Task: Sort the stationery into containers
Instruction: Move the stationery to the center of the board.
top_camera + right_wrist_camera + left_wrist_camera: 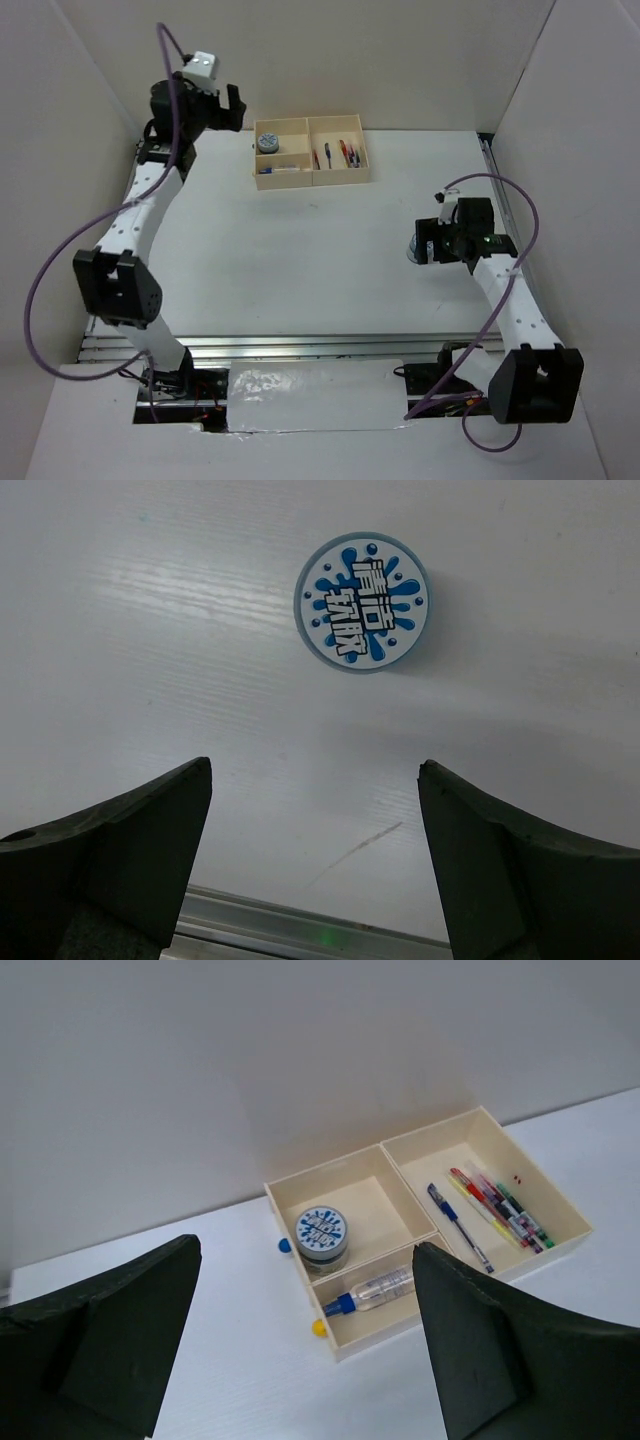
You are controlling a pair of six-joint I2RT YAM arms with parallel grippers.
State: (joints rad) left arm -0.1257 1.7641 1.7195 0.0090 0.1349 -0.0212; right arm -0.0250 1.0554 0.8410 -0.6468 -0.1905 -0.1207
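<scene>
- Hanging in the upper left of the top view, the left hand (232, 108) is just left of the cream-yellow box (312, 181). Its fingers (110, 1330) are spread wide with nothing between them.
- In the left wrist view the box stands on the white tabletop (240, 1380), filling the centre and right of the frame.
- Its large section, on the right, holds the pens (490, 1210), red, blue and other colours, lying side by side.
- The small upper-left section holds one blue-and-white cylinder (322, 1235), standing upright.
- The narrow lower-left section holds the clear tube (372, 1288), its blue end toward the left.
- A blue dot (284, 1245) and a yellow dot (319, 1327) lie on the tabletop close by the box's left wall; what they are cannot be told.
- The right hand (315, 780), at middle right of the top view, is spread and empty above the tabletop.
- The second cylinder (362, 602) sits at upper centre of the right wrist view, printed top up. It is clear of both fingers and well apart from the box.
</scene>
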